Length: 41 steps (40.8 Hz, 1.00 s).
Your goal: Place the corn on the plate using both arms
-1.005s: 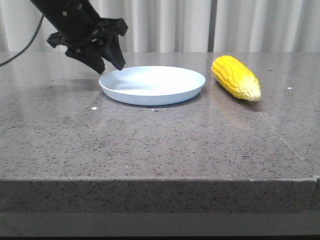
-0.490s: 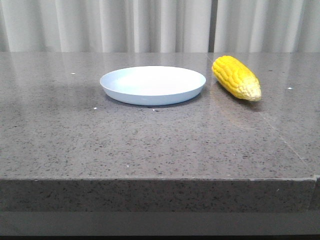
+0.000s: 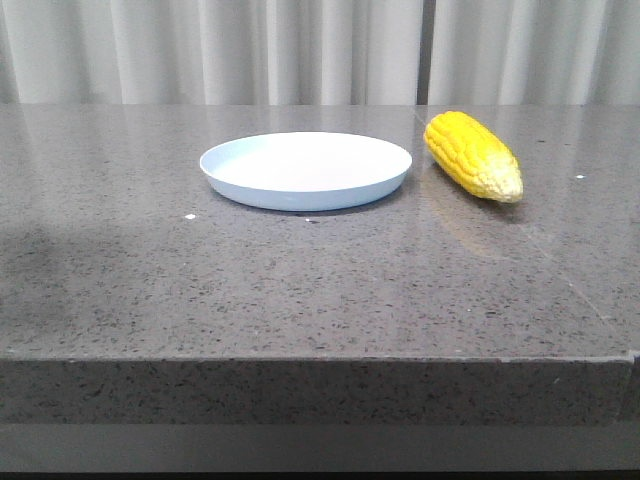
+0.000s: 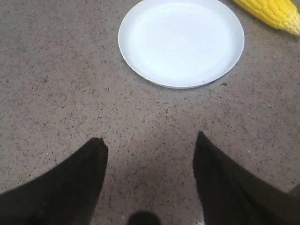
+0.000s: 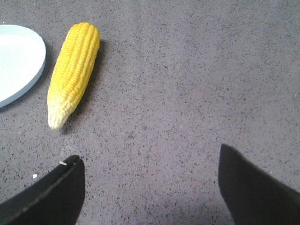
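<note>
**A:** Where does the job stand?

**B:** At the start, I'd judge. The bench fills most of the front view, grey speckled stone, and neither of my arms shows in it. The plate sits just above the middle of that frame with nothing on it. The corn lies on the bench to the plate's right, just beside the rim but not touching it, its pale tip pointing toward the lower right.

**A:** So what does the next move call for?

**B:** Reaching for the cob. My right fingers look the better placed of the two. They'd need to travel toward the upper left of the right wrist view, turn so they straddle the cob across its width, then come down and close on the thick yellow middle.

**A:** How are your fingers set?

**B:** Both pairs are spread wide and hold nothing. In the right wrist view the corn lies in the upper left, well apart from the fingers, with an edge of the plate at the far left.

**A:** And the left?

**B:** My left fingers hang over bare bench. The plate is in the upper middle of that view, and only the end of the corn shows in the top right corner.
</note>
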{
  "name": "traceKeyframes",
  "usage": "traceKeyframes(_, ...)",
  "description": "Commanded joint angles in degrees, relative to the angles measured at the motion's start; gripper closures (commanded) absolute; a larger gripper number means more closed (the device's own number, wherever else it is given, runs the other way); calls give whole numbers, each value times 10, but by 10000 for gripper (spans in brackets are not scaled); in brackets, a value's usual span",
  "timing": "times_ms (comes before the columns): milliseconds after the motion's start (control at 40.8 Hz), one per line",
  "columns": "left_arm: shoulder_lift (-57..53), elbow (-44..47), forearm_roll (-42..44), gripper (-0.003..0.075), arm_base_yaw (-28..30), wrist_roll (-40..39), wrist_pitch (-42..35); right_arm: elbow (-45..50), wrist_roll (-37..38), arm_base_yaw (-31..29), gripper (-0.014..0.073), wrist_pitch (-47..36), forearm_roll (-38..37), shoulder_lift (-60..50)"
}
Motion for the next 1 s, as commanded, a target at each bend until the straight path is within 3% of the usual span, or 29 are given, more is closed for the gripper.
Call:
traceKeyframes(0,-53,22,-17,311,-4,-11,-51,-21,-3,-2,-15,-17,5,4)
traceKeyframes(270,-98,43,-20,311,-4,-11,-54,-91,-11,49,-34,46,11,60)
traceKeyframes(588,-96,43,-20,311,-4,-11,-54,-240,-14,139,-34,112,11,221)
traceKeyframes(980,-96,43,-20,311,-4,-11,-54,-398,-11,145,-34,148,4,444)
